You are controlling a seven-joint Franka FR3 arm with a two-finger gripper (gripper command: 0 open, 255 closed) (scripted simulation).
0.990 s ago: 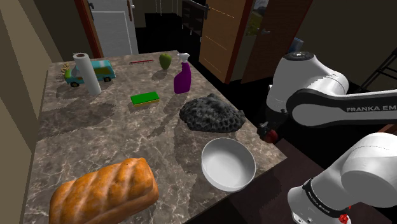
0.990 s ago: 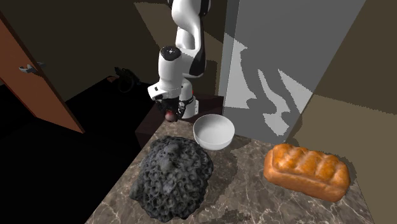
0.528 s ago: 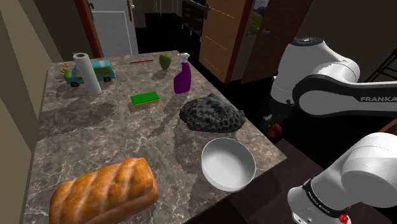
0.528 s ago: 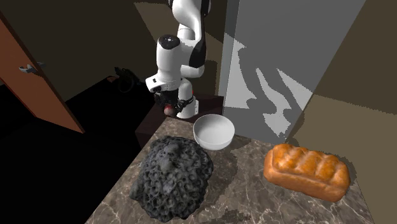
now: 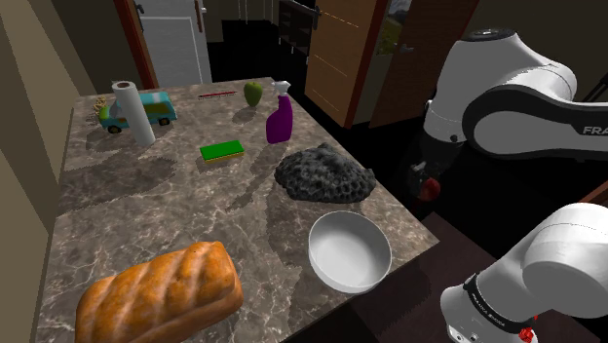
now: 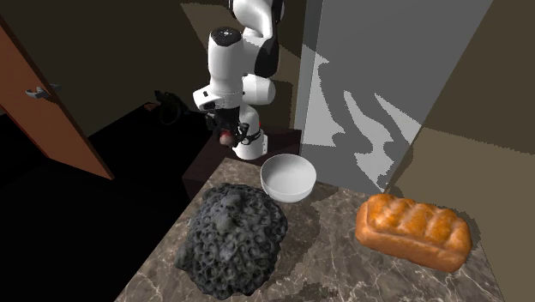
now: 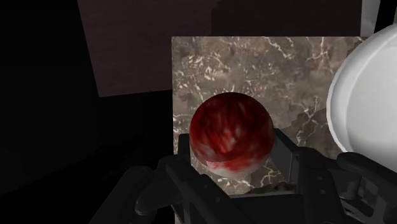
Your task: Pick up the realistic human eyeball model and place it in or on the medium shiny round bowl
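Note:
My black gripper [image 7: 232, 159] is shut on a dark red, veined eyeball model [image 7: 232, 140], clasped between both fingers. In the shoulder view the gripper [image 5: 426, 187] hangs with the red ball [image 5: 427, 189] off the table's right edge, beyond the marble corner. The second exterior view has the ball [image 6: 226, 135] raised above the floor beside the table, behind the white round bowl [image 6: 287, 178]. The bowl [image 5: 350, 250] stands at the table's near corner, and its rim [image 7: 366, 102] curves in beside the gripper.
A dark lumpy rock-like mass [image 5: 324, 175] lies just behind the bowl. A bread loaf [image 5: 161, 294] sits at the front. Farther back are a green sponge [image 5: 222, 150], purple spray bottle [image 5: 281, 115], paper towel roll [image 5: 133, 112], toy van [image 5: 146, 108] and green apple [image 5: 253, 94].
The arm has lifted the gripper and the eyeball model higher and a little to the shoulder view's right, away from the table edge. Nothing on the table moved.

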